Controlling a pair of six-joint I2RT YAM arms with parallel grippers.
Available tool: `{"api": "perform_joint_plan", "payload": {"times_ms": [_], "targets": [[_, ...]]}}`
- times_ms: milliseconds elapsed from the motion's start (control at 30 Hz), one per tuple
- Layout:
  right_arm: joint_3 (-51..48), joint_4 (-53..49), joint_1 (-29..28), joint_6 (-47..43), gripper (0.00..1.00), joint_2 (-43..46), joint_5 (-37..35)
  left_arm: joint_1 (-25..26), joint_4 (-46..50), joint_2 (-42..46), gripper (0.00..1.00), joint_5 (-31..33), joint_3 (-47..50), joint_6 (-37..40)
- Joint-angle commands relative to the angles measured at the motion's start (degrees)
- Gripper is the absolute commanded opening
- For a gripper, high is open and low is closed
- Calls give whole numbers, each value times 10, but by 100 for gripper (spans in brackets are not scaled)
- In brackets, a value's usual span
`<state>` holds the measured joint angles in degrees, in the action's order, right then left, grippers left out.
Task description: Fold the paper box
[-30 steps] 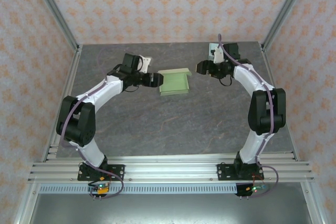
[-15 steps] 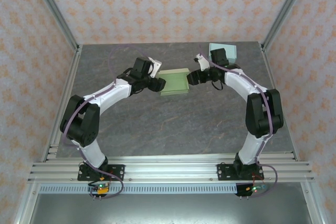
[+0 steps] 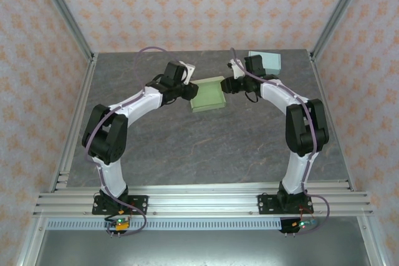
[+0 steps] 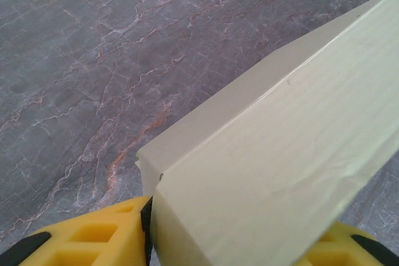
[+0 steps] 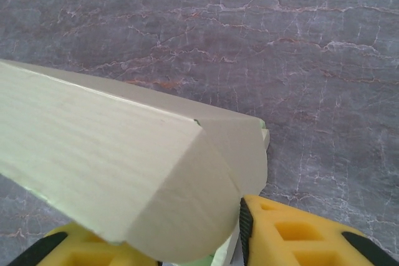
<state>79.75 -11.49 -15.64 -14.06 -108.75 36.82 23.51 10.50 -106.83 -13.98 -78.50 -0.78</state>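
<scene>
The pale green paper box lies on the grey marble table at the back centre, still open. My left gripper is at its left end and my right gripper at its right end. In the left wrist view the paper box fills the gap of the left gripper, its end wall pressed against the black pad of one yellow finger. Seen from the right wrist, a rounded end flap of the paper box sits inside the right gripper, touching a finger's pad.
A light blue box stands at the back right corner, just behind the right wrist. Metal frame posts and patterned walls close in the table on three sides. Bare table stretches in front of the paper box.
Both grippers have moved inward from either side onto the ends of the paper box and their jaws have narrowed around it. The box has shifted slightly towards the back.
</scene>
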Motion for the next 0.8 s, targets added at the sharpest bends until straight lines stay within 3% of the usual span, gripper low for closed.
{"api": "perform_joint_plan", "payload": {"times_ms": [0, 67, 133, 333, 433, 600, 767], "targets": [[11, 20, -8, -1, 37, -7, -26, -3, 14, -14, 41, 25, -31, -9], [20, 15, -9, -2, 38, -13, -41, -4, 24, -20, 40, 35, -41, -7], [22, 20, -9, -4, 53, -13, -65, -3, 27, -22, 40, 41, -48, 0], [53, 6, -9, -24, 57, -37, -81, -7, 39, -46, 38, 40, -58, 5], [75, 1, -9, -25, 56, -57, -73, -9, 41, -53, 36, 43, -63, 9], [102, -9, -9, -25, 44, -80, -63, -16, 46, -64, 35, 43, -77, 4], [101, -3, -11, -37, 39, -76, -68, -23, 61, -81, 26, 45, -103, 5]]}}
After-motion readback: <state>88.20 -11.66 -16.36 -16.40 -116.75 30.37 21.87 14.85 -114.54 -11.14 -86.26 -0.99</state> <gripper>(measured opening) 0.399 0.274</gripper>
